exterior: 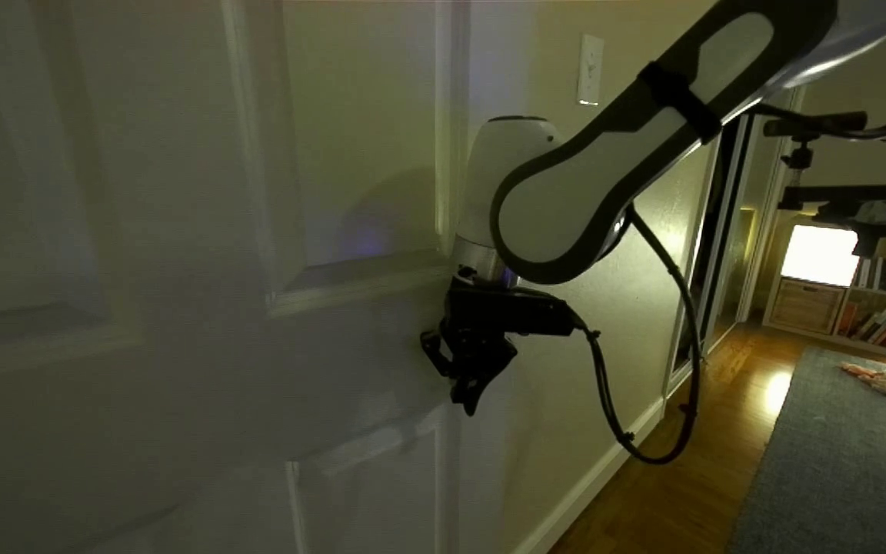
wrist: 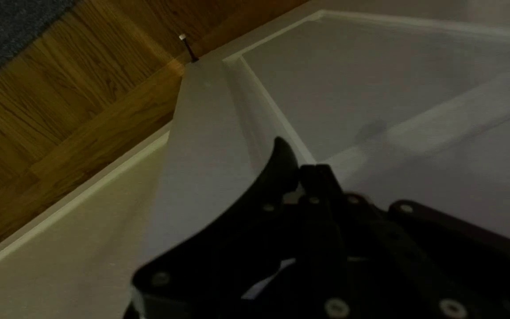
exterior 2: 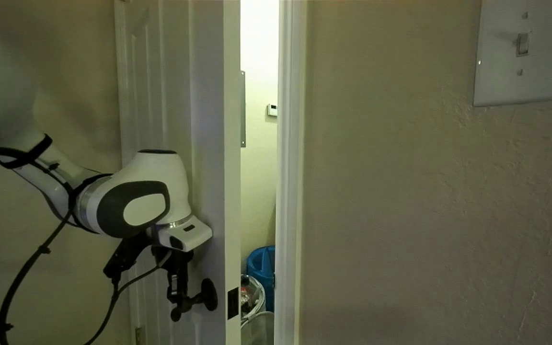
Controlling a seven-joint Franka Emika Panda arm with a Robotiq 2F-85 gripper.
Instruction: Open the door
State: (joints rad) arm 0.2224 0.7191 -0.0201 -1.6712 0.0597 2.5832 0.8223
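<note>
Black claw (wrist: 299, 165) aimed downward, tips pressed together, seen closest in the wrist view. In both exterior views, just in front of a white panelled door (exterior: 358, 369); touching it or apart, cannot tell. Above the claw, a white and dark arm (exterior: 558, 208), slanting up to the right in an exterior view, with a black cable (exterior: 689, 346) looped underneath. By the door's free edge, in an exterior view, a dark handle (exterior 2: 209, 294), partly in line with the claw; contact between them, cannot tell. Right of that edge, door ajar, a pale door frame (exterior 2: 290, 191). Between the two, farther off, a blue bin (exterior 2: 262, 268) and, nearer, a pale bin (exterior 2: 259, 328). Farther right, a light switch (exterior 2: 523, 44) on a wall (exterior 2: 386, 191). In an exterior view, right of the door, wooden floor (exterior: 681, 500), a grey rug (exterior: 827, 454) with a crumpled cloth (exterior: 885, 382) on it, and books (exterior: 881, 327) at the far end. By the door's foot in the wrist view, a small dark peg (wrist: 188, 48).
</note>
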